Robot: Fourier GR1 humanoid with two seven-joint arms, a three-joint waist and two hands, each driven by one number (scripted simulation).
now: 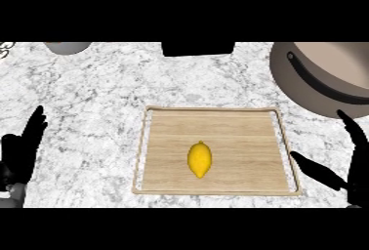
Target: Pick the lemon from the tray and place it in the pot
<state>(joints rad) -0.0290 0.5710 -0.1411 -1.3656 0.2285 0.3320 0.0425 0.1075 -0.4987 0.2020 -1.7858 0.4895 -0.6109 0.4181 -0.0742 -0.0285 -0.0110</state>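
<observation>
- The lemon (199, 159) lies on the tray (216, 188), a little left of the middle and nearer the front edge, its long axis pointing away from me.
- Nothing touches the lemon; it sits alone on the wooden floor of the tray.
- The tray rests flat on the marbled surface (93, 93), straight in front of me, with a pale raised rim all round.
- The pot (324, 78) stands at the far right of the surface, beyond the tray's right back corner and apart from it. It is cut off by the view's edge, and a dark handle shows along its rim.
- My left robot hand (22, 151) shows at the left edge, well apart from the tray, fingers straight and pointing up. It is open and holds nothing.
- My right robot hand (351, 168) shows at the right edge, just beside the tray's right rim. Its fingers are straight and pointing up, with the thumb spread out toward the tray. It too is open and holds nothing.
- At the far edge of the surface I see a dark box (198, 48) in the middle and a grey round thing (67, 47) to the left, both cut off by the view.
</observation>
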